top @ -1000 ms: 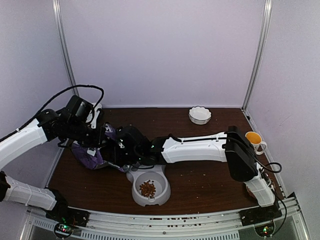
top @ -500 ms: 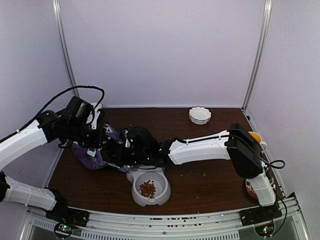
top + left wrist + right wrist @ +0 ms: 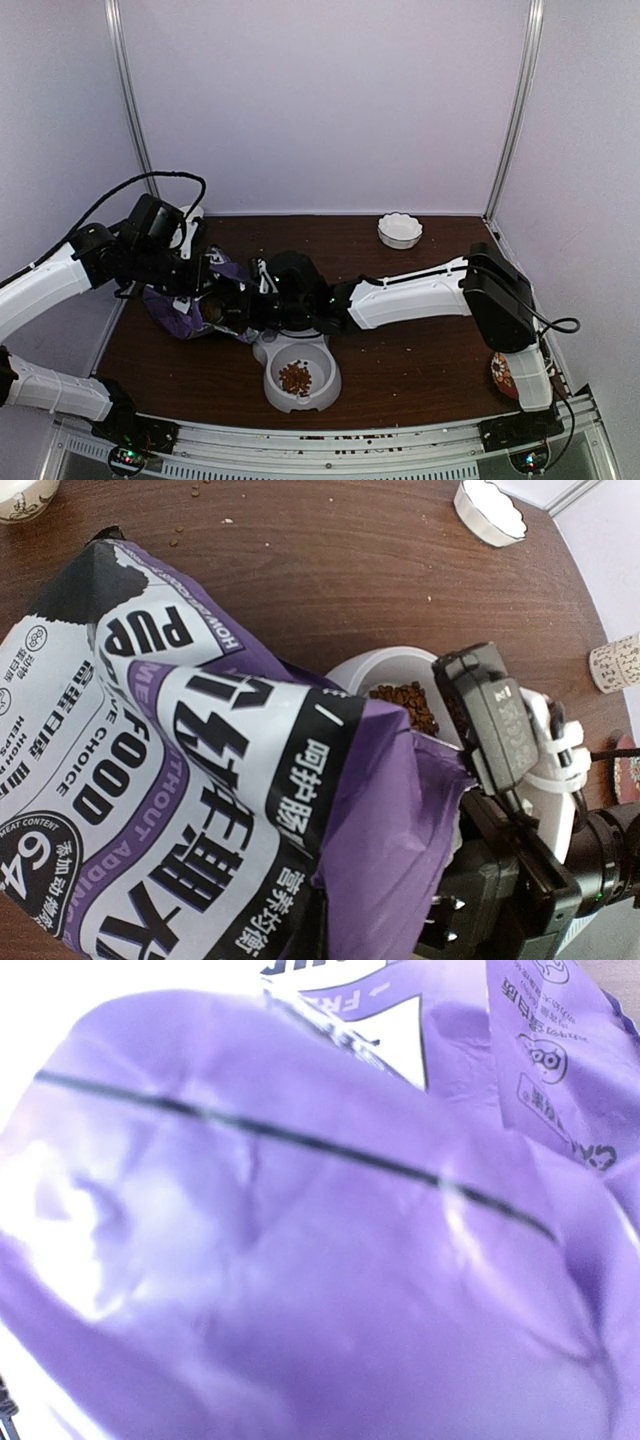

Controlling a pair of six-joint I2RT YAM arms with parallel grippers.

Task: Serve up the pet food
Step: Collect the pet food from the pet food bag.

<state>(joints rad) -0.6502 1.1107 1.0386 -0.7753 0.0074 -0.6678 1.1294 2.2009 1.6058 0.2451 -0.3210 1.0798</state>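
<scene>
- Bag (image 3: 320, 1220): fills the right wrist view, blurred; cut off at the left and bottom edges of the left wrist view.
- Right gripper (image 3: 230, 308): tips buried in the bag, grip unreadable.
- Bowl (image 3: 333, 385): far compartment hidden under the right arm.
- Cup (image 3: 622, 662): cut by the right edge.
- Red thing (image 3: 502, 374): half behind the right arm, unidentifiable.

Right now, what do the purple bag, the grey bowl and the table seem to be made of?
Bag: thin plastic film with a glossy finish; it creases and catches bright glare.
Bowl: probably moulded plastic, smooth and matte pale grey; ceramic cannot be excluded.
Table: dark brown wood or wood-look laminate, with visible grain streaks and a slight sheen.
</scene>
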